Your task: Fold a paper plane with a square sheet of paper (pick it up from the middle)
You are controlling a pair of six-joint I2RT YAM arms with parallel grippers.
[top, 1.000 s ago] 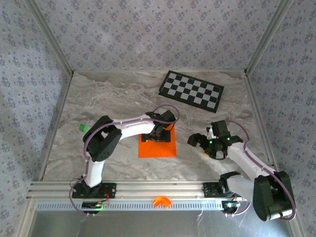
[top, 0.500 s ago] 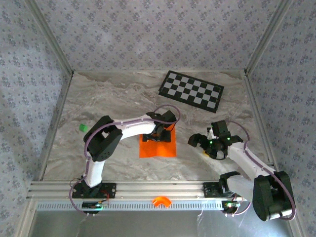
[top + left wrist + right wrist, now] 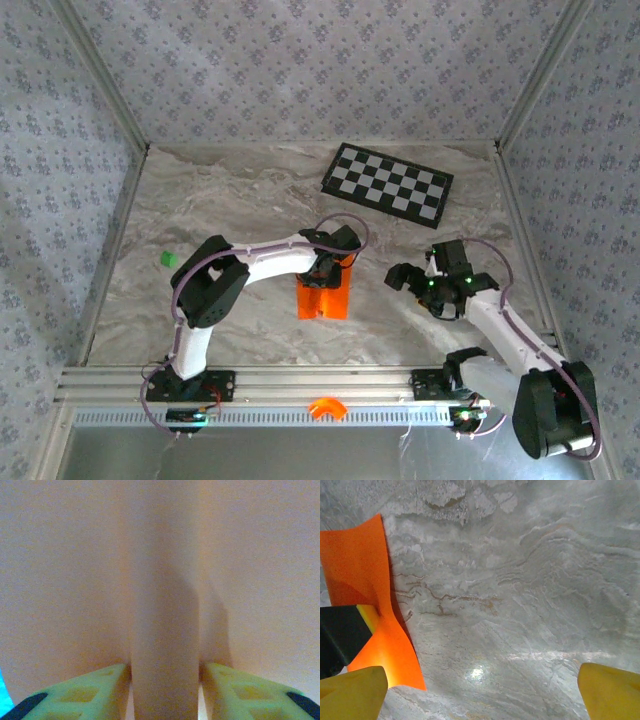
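Step in hand: the middle pickup of the sheet (image 3: pixel 322 300), before any real fold. The left end effector (image 3: pixel 326 270) is down on the sheet, near the centre of the counter (image 3: pixel 220 200). In the left wrist view its fingers (image 3: pixel 100 687) press from both sides on a raised ridge of the sheet (image 3: pixel 165 580), so it is pinched narrow on the paper's middle. From above the sheet looks bunched, narrower than a flat square, its lower edge on the counter. In the right wrist view the sheet (image 3: pixel 365 565) is curling up off the counter (image 3: pixel 520 580) around the pinch.

The right end effector (image 3: pixel 405 278) is wide apart and holds nothing, hovering just right of the sheet, low over bare counter; its own view shows the same (image 3: pixel 480 695).

Judgement: the grip looks set but thin. The next move calls for a slow straight lift so the ridge doesn't slip out. Then the right one should take a free edge to start the centre crease. Risk: a stray crumple at the pinch.
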